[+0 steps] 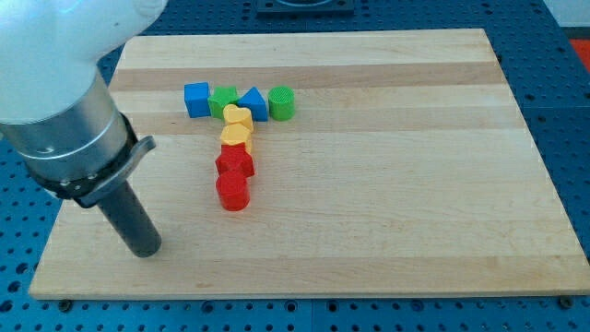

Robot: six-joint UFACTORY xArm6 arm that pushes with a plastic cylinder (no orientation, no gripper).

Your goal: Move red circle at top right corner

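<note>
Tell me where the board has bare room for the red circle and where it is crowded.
Free: the whole stretch right of the green cylinder, up to the board top right corner, and the bottom right. Crowded: the T-shaped cluster from the blue cube down to the red circle. My tip stands at its left.

Blocks bunch in a T at the board's upper left; wide bare wood to the view's right.

My tip (pixel 146 249) rests near the board's (pixel 387 184) lower left, apart from the red circle (pixel 233 191). The circle ends a touching column: red star (pixel 236 162), 2 yellow blocks (pixel 237 127) above. Across the column's top run blue cube (pixel 196 100), green block (pixel 222 100), blue triangle (pixel 253 103), green cylinder (pixel 282 103). The circle's right, left and bottom sides stand open; only the star blocks upward.
</note>
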